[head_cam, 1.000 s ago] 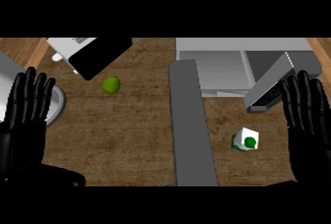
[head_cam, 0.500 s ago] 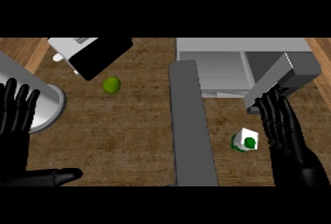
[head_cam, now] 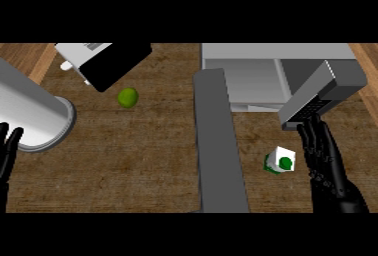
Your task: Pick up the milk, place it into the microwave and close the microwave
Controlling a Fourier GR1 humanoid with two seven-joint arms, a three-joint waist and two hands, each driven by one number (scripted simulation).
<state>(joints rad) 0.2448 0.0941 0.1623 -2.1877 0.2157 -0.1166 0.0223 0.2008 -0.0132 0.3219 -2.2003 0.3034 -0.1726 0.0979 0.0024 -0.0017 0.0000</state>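
Milk sits upright on the bench, lower right of frame, below the open microwave. Your right hand is just beside it, fingers straight, holding nothing. Left hand open at the left edge. Lime upper left.

Even, flat light is falling from above; wooden counter showing faint shadows only, no glare, nothing blurring.
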